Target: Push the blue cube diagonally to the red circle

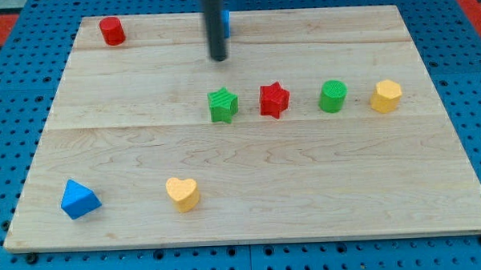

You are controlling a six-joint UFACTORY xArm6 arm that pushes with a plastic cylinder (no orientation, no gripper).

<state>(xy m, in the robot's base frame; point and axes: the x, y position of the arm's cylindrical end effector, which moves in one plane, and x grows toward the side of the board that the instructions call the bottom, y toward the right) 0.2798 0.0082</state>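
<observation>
Camera view: a pale, planked wooden worktop (250,191) lies on a blue pegboard base (1,159) dotted with holes. Nearest the bottom of the frame, a blue triangular block (79,198) sits at lower left, with a yellow heart (182,193) just to its right; both look like ridged plastic.

Across the middle runs a row of four blocks, apart from one another: a green star (222,104), a red star (274,99), a green cylinder (332,96) and a yellow hexagonal block (386,95) at the right end.

Farther back, the dark, smooth rod drops from the top centre of the frame, and my tip (218,59) stands above the green star in the picture, well clear of it. The rod is a plain pushing tool with nothing to open or close, and it holds nothing. The blue cube (226,23) is mostly hidden behind the rod, only a sliver showing at its right edge. The red circle (112,31), a short cylinder, stands at upper left.
</observation>
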